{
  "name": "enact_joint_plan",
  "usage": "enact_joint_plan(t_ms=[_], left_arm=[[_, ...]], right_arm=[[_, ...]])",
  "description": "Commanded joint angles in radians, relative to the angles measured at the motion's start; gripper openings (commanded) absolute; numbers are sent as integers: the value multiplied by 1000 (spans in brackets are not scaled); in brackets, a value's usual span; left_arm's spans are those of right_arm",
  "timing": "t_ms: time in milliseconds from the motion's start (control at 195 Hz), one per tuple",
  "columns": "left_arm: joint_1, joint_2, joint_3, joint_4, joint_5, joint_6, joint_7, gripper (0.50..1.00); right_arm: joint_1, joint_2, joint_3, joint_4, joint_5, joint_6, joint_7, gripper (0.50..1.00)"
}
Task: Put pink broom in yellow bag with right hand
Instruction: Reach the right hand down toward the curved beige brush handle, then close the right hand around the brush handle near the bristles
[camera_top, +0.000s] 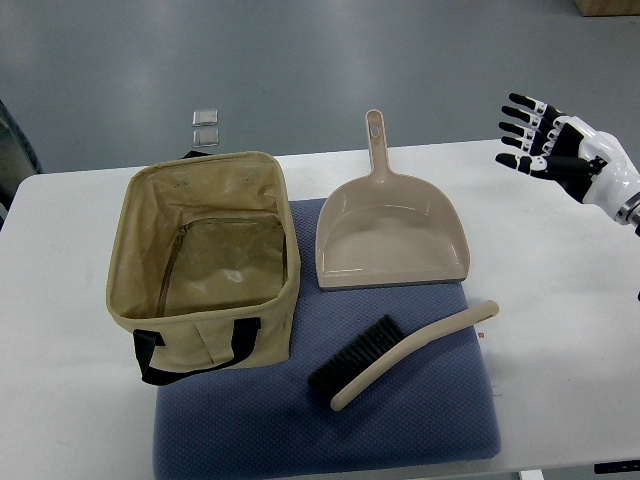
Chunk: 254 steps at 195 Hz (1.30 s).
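Observation:
A pale pink hand broom (415, 345) with black bristles lies on a blue mat (420, 420), handle pointing up-right. A yellow-tan fabric bag (205, 265) with black handles stands open on the mat's left part; nothing shows inside it. My right hand (545, 140) hovers over the table's far right corner, fingers spread, holding nothing, well away from the broom. The left arm is out of view.
A pale pink dustpan (392, 235) lies on the mat behind the broom, handle pointing away. The white table (70, 400) carries the mat. Two small clear squares (206, 127) lie on the grey floor beyond the table.

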Motion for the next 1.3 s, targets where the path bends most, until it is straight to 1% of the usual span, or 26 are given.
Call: enact_joint_plan(t_ms=[0, 138, 323, 420, 564, 656, 789, 1066, 1179, 1297], left_arm=[[0, 0, 0, 0, 0, 0, 0, 1000], [0, 0, 0, 0, 0, 0, 0, 1000], [0, 0, 0, 0, 0, 0, 0, 1000], [0, 0, 0, 0, 2, 0, 0, 1000], [0, 0, 0, 0, 0, 0, 0, 1000], [0, 0, 0, 0, 0, 0, 0, 1000], [0, 0, 0, 0, 0, 0, 0, 1000], [0, 0, 0, 0, 0, 0, 0, 1000], [0, 0, 0, 0, 0, 0, 0, 1000], [0, 0, 0, 0, 0, 0, 0, 1000]], right_arm=[[13, -88, -73, 70, -123, 33, 44, 915], [39, -156, -151, 172, -298, 47, 71, 915], [92, -228, -268, 290, -479, 47, 76, 915], [126, -260, -335, 326, -547, 47, 76, 915], [158, -282, -430, 336, -663, 37, 76, 901], [160, -275, -469, 336, -734, 25, 76, 879], [158, -259, -524, 338, -783, -21, 73, 860], [157, -191, -552, 338, -870, -39, 65, 809], [164, -183, -587, 336, -890, -68, 36, 789], [161, -162, -595, 336, -919, -81, 32, 770]])
